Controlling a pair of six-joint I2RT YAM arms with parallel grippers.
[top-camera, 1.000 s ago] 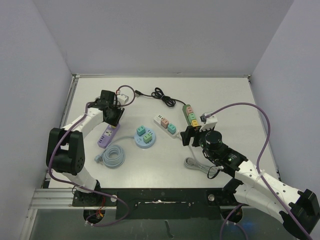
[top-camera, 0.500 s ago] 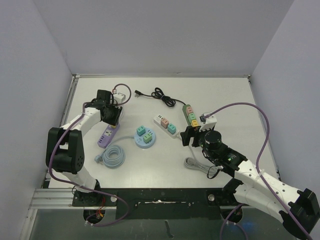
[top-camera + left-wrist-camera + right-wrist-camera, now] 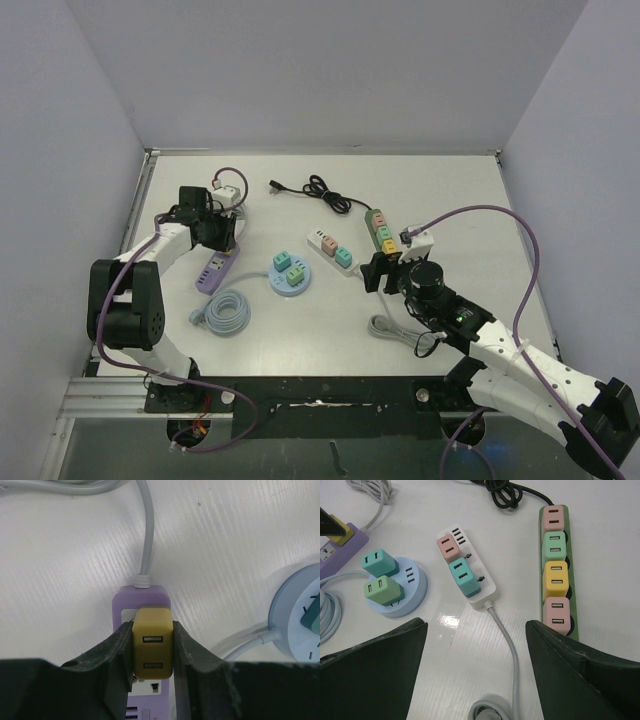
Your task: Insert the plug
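A mustard-yellow plug (image 3: 152, 645) with two USB slots is clamped between the black fingers of my left gripper (image 3: 152, 639), which is shut on it. The plug sits right over the socket at the cable end of the purple power strip (image 3: 142, 594); its prongs are hidden, so I cannot tell whether they are in. From above, the left gripper (image 3: 212, 236) is at the far end of the purple strip (image 3: 214, 272). My right gripper (image 3: 476, 626) is open and holds nothing, hovering above the white strip's grey cable (image 3: 506, 636).
A round blue hub (image 3: 289, 275) with two green plugs lies right of the purple strip. A white strip (image 3: 330, 247) and a green strip (image 3: 381, 229) carry several plugs. A coiled grey cable (image 3: 224, 312) lies near left, a black cable (image 3: 325, 190) at the back.
My left gripper has turned a little with the yellow plug, staying over the far end of the purple strip. The right arm has not moved.
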